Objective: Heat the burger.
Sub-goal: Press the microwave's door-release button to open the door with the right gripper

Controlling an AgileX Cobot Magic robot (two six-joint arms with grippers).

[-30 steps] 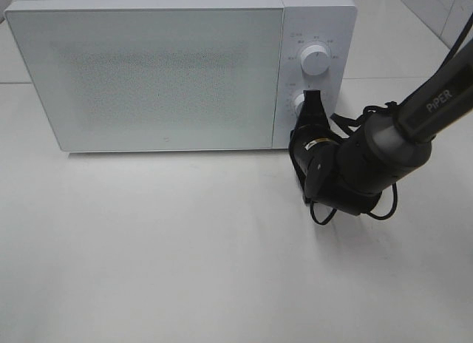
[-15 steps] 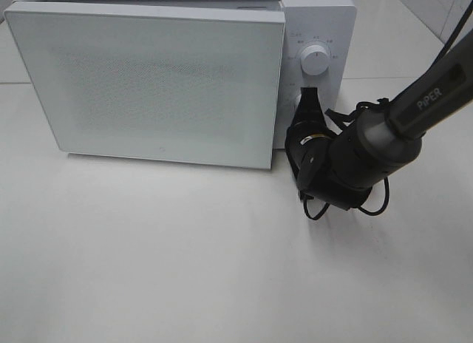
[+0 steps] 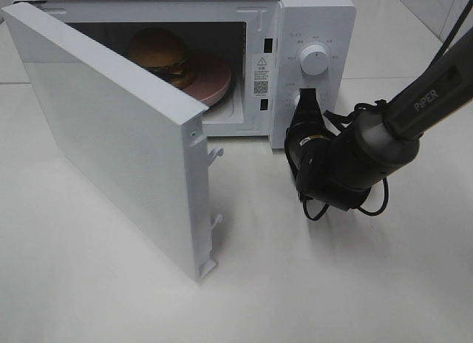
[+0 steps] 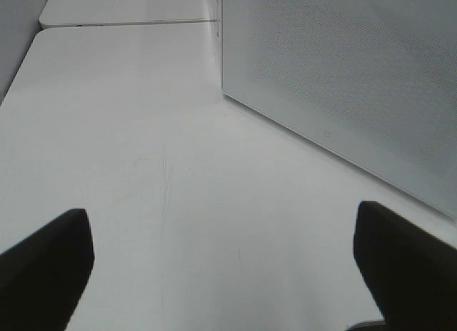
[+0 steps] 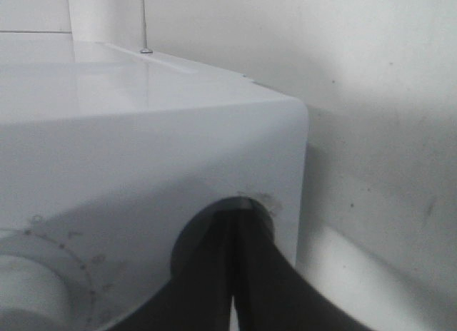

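Microwave door has swung open, baring the burger within, door-side of the closed right hand at the panel.

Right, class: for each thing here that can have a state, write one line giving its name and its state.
microwave door: open wide.
burger: inside the microwave, on the pink plate.
pink plate: inside the microwave cavity.
right pincer: shut, tips against the control panel below the upper dial.
left pincer: open, holding nothing, above the table.
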